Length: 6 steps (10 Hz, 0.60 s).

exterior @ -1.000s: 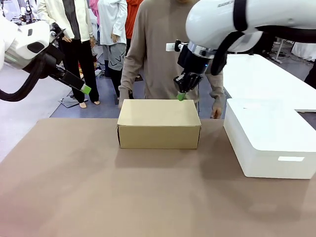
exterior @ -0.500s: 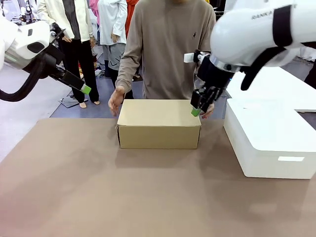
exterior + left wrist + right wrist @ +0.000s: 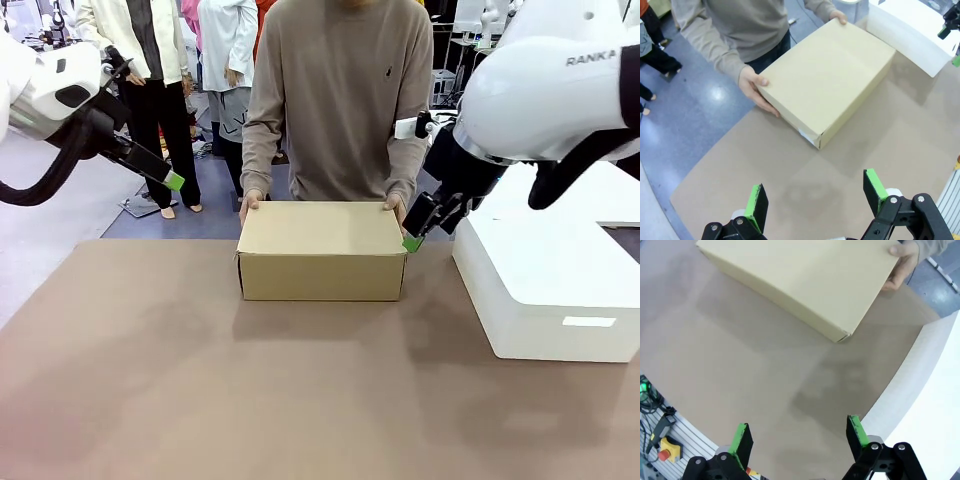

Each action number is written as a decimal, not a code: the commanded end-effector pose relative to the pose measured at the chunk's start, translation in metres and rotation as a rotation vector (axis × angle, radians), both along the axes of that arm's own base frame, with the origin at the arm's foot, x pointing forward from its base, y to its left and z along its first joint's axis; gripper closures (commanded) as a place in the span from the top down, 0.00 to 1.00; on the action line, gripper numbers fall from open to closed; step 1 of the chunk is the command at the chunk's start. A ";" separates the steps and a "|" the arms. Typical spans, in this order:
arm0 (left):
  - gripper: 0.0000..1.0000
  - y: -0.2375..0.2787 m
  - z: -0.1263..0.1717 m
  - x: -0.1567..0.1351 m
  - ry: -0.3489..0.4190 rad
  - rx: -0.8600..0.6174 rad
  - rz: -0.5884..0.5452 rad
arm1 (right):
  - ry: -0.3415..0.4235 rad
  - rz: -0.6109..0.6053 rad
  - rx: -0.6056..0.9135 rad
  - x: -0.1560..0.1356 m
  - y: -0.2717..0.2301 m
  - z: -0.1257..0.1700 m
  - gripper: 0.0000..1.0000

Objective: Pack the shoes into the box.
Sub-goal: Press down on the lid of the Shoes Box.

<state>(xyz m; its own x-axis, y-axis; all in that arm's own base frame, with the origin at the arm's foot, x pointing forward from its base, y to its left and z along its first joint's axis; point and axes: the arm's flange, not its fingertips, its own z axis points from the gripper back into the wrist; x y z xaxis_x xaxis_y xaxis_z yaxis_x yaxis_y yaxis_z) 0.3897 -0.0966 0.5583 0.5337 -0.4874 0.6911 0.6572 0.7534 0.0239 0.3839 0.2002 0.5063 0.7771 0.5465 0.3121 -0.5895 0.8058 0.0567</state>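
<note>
Brown cardboard, lid down: the box [image 3: 322,250] is sitting near the far edge of the tabletop [image 3: 200,400], a person's hands [image 3: 249,204] gripping its two far corners. The right hand [image 3: 425,228] is hanging just off the box's right end, fingers apart and empty; the left hand [image 3: 165,176] is hovering beyond the far left corner, also spread. Packing looks finished or nearly so; next likely calls for clearing away. Whether the shoes are lying inside cannot be told.
</note>
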 end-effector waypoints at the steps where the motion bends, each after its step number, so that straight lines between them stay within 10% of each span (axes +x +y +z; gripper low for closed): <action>1: 1.00 0.000 -0.001 0.000 -0.006 0.001 0.015 | -0.004 -0.021 0.028 -0.016 -0.006 -0.002 1.00; 6: 1.00 0.000 -0.001 0.000 -0.006 0.001 0.015 | -0.001 -0.011 -0.001 -0.016 -0.007 0.003 1.00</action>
